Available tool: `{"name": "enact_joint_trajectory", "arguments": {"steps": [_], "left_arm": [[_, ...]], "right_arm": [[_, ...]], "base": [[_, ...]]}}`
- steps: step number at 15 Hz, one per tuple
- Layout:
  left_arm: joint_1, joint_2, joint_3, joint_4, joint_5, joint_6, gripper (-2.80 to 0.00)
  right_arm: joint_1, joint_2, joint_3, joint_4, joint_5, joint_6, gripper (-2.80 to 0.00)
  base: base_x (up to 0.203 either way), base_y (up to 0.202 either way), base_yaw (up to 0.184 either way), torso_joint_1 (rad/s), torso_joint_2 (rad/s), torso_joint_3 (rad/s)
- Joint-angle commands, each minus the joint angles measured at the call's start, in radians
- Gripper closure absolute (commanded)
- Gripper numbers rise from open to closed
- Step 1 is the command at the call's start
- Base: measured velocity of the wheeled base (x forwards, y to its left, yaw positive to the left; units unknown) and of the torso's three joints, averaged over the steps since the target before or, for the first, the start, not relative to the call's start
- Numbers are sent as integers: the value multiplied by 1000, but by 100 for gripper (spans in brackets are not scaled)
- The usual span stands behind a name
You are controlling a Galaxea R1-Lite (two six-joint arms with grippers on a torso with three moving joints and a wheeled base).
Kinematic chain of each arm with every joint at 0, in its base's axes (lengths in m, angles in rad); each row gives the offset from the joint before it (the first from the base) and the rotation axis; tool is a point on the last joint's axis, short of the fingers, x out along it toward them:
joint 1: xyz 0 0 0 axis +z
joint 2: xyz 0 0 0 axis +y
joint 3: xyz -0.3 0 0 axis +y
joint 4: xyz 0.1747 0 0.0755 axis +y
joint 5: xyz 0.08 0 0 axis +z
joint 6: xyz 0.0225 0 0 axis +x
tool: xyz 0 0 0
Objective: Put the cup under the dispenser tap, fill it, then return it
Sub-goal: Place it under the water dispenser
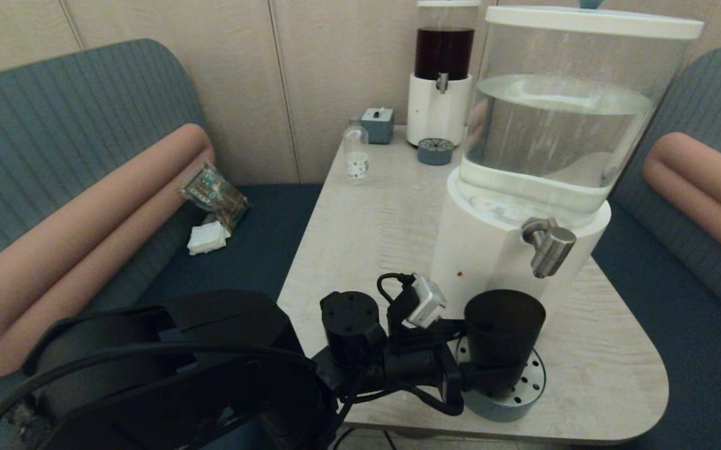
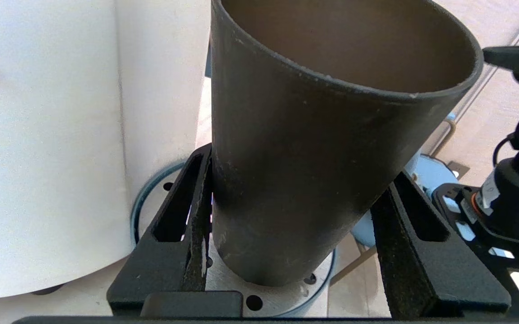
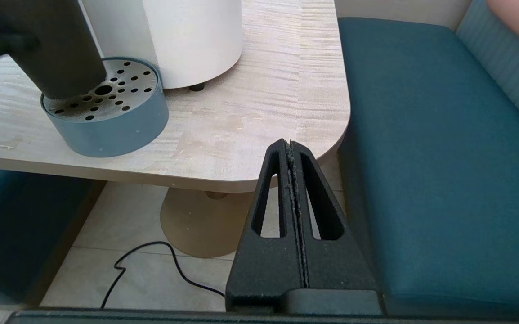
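The dark tapered cup [image 1: 504, 328] stands on the grey-blue perforated drip tray [image 1: 528, 392] in front of the big white-based dispenser [image 1: 479, 256]. It is slightly left of and below the brushed-steel tap [image 1: 548, 245]. My left gripper [image 1: 479, 353] reaches in from the left, shut on the cup. In the left wrist view both fingers [image 2: 199, 189] press the lower wall of the cup [image 2: 313, 148], whose base rests on the tray [image 2: 282, 301]. The cup looks empty. My right gripper [image 3: 290, 144] is shut, parked low off the table's front right corner.
At the back of the table [image 1: 367, 237] stand a smaller dark-liquid dispenser [image 1: 443, 69], its small tray [image 1: 435, 150], a clear bottle [image 1: 356, 156] and a grey box [image 1: 377, 124]. A snack packet [image 1: 213, 194] lies on the left bench. A cable [image 3: 151, 252] runs over the floor.
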Motion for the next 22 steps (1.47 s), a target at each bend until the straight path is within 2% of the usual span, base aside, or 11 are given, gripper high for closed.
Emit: {"name": "enact_joint_trajectory", "arguments": {"steps": [1,8,17,18,22], "left_arm": [[-4,32,-20,-8,-3,-1,0],[-6,87,-100,-8,17,-7,0],[-6,99,-94,-8,18,-3,0],[-6,99,-92,-8,18,-3,-280],[-7,93,-94,-8,20,-3,-280]], "right_arm": [[0,0,2,0,0,0,0],[0,0,2,0,0,0,0],[0,0,2,0,0,0,0],[0,0,1,0,0,0,0],[0,0,1,0,0,0,0]], "base": [[0,0,0,0,0,0],[0,0,0,0,0,0],[0,0,0,0,0,0],[0,0,0,0,0,0],[0,0,0,0,0,0]]}}
